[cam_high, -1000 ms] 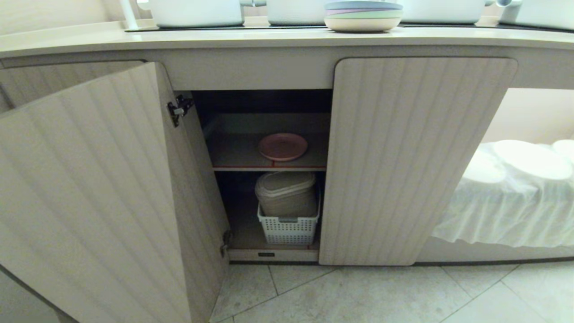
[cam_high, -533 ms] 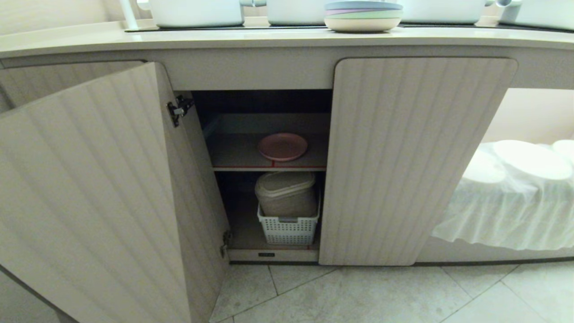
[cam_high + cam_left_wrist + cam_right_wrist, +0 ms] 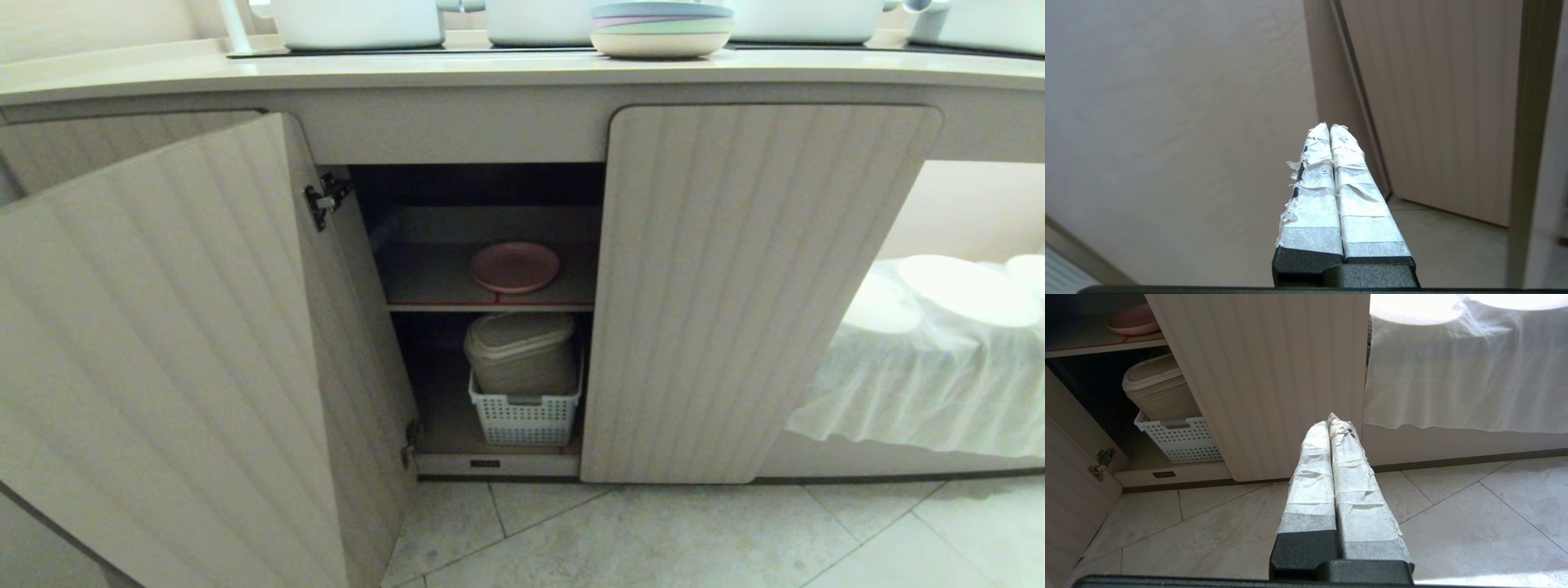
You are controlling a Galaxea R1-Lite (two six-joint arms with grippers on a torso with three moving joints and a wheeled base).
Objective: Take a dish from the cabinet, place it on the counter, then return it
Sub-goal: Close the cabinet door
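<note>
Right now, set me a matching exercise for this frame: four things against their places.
Things:
1. pink dish
2. white basket
3. stack of pastel plates
4. white cloth

Places:
A. on the counter
B. on the cabinet's bottom level
C. in the doorless recess
D. on the red-edged shelf

Pairs: 1-D, 2-B, 3-A, 4-C

The left gripper (image 3: 1329, 127) is made up of 2 long, tapering black fingers (image 3: 1312, 196) wrapped in bands of frayed white tape — bare black plastic is seen at the base and through gaps in the tape along the left finger's outer edge. The right gripper (image 3: 1328, 418) is built alike: 2 black fingers (image 3: 1310, 486), white tape wrinkled and greyed.
</note>
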